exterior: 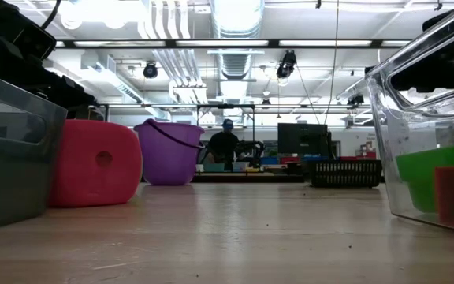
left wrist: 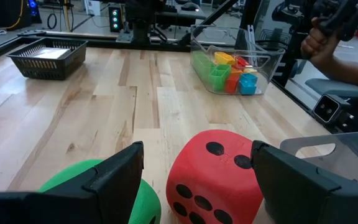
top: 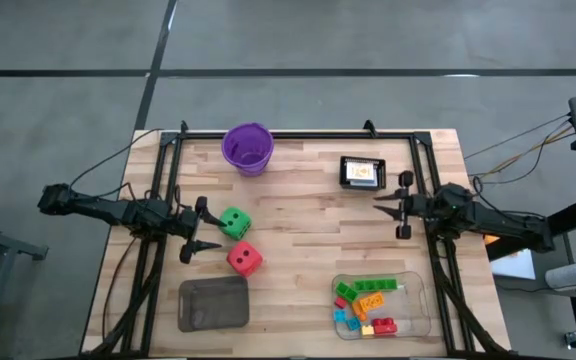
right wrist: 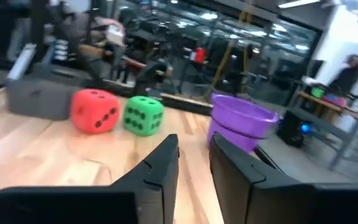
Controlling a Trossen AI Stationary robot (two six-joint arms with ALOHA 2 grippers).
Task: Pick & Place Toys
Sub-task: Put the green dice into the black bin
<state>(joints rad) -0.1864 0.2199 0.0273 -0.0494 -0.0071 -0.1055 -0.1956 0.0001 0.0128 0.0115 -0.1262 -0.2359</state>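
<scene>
A green die [top: 234, 222] and a red die [top: 244, 259], both black-dotted, rest on the wooden table left of centre. My left gripper [top: 213, 228] is open and level at the table's left, its fingers pointing at the dice. In the left wrist view the red die [left wrist: 219, 177] lies ahead between the fingers and the green die [left wrist: 135, 199] sits close by one finger. Several coloured bricks [top: 368, 300] lie in the clear tray [top: 418, 290]. Picture cards [top: 362, 172] lie in a black basket. My right gripper [top: 380, 208] hangs empty at the right, fingers a narrow gap apart [right wrist: 194, 146].
A purple cup [top: 248, 147] stands at the far edge. A grey tray [top: 213, 303] sits near the front left. A black frame [top: 298, 133] runs along the table's far and side edges. A person's hand [left wrist: 328, 43] shows beyond the table's near right corner.
</scene>
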